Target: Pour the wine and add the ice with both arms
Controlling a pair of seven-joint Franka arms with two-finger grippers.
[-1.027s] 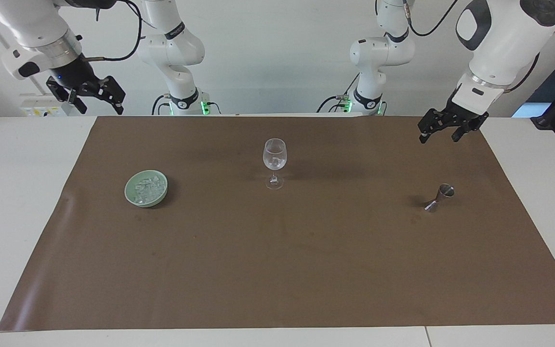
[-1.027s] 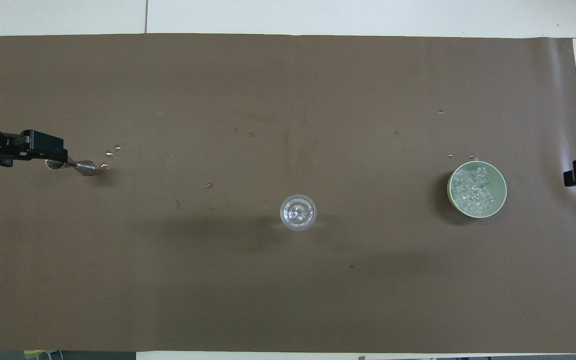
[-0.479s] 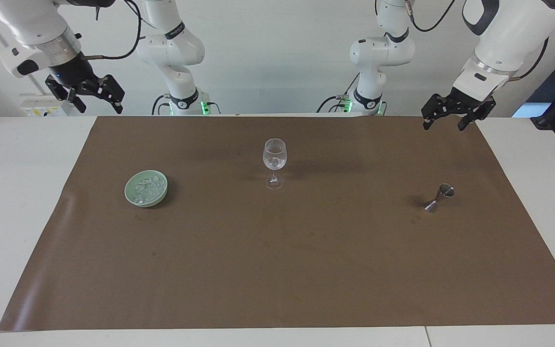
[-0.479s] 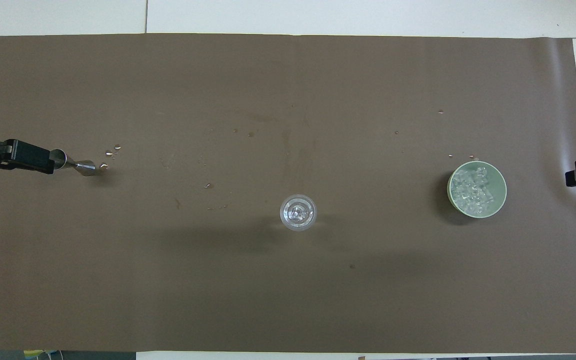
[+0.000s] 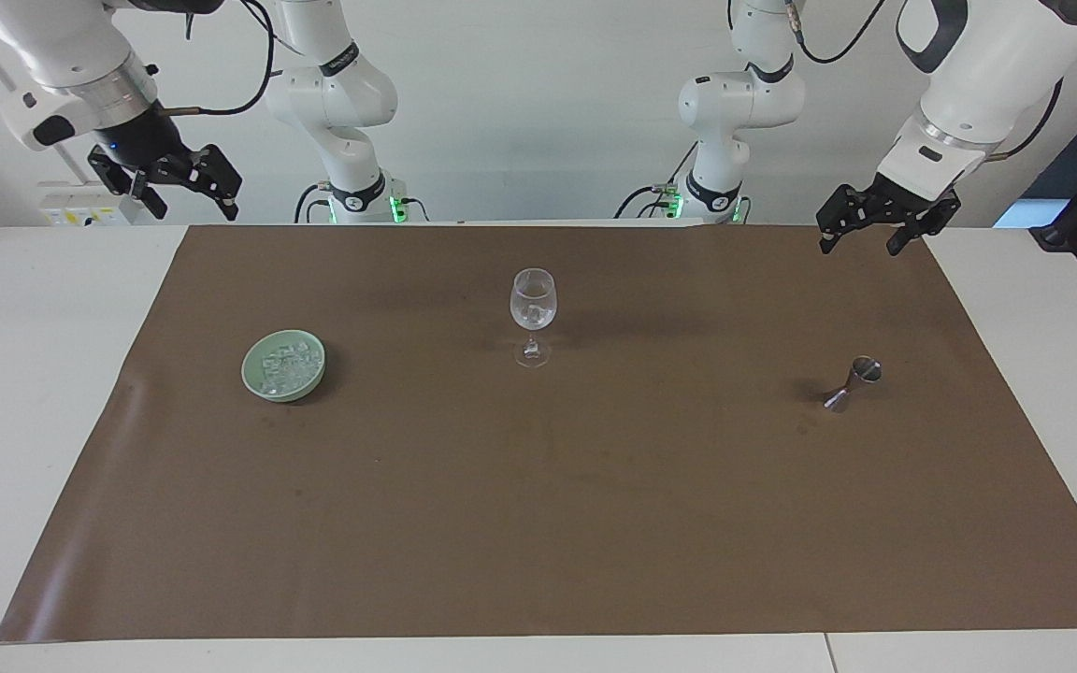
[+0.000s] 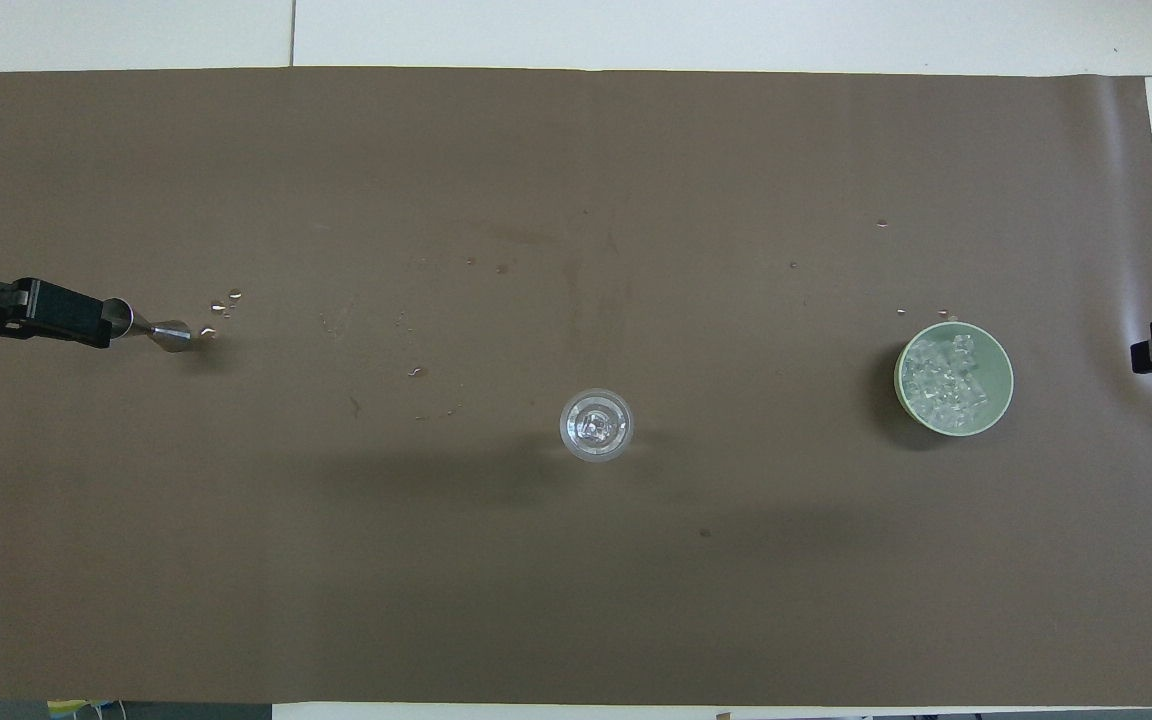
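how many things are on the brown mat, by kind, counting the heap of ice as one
wine glass: 1
pale green dish: 1
heap of ice in the dish: 1
metal jigger: 1
total: 4

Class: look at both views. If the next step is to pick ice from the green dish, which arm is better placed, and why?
Probably the right. The dish of ice sits toward the right arm's end; the right gripper, open and empty, is raised at that end. The left gripper hangs above the mat's other end.
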